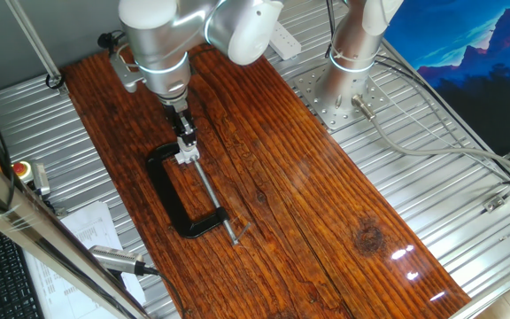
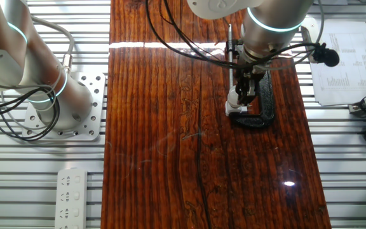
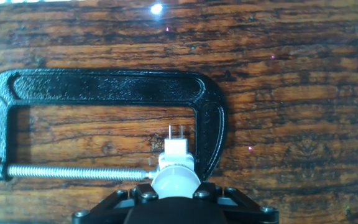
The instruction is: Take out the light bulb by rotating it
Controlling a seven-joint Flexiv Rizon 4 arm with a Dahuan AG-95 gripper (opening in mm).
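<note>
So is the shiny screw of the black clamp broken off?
No, in the hand view the screw runs unbroken through the black clamp.

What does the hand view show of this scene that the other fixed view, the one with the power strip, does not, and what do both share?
Only the hand view shows the light bulb close up, with two thin metal pins above a white block, and the threaded steel screw.

Only the fixed view shows the arm over the board, a second robot base, a power strip and papers.

Both show the black C-clamp lying on the wooden board.
</note>
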